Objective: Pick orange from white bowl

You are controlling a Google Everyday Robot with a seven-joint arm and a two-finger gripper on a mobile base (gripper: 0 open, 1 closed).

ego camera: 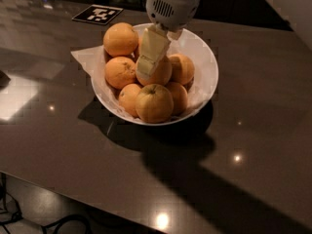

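Observation:
The white bowl (207, 65), lined with white crinkled paper, stands on the dark table and holds several oranges. My gripper (152, 71) reaches down from above into the middle of the pile. One cream finger (148, 57) lies against the front left of the orange (163, 74), a large smooth pale-orange one at the top of the pile; the other finger is hidden behind it. The gripper is open, not closed on this orange, which still rests among the others. A yellowish orange with a stem dimple (154, 103) sits at the bowl's front.
A dark glossy table (253, 145) carries the bowl. A black-and-white marker tag (97, 14) lies at the back left. The paper lining (84, 56) sticks out over the bowl's left rim. The table's front edge runs along the lower left.

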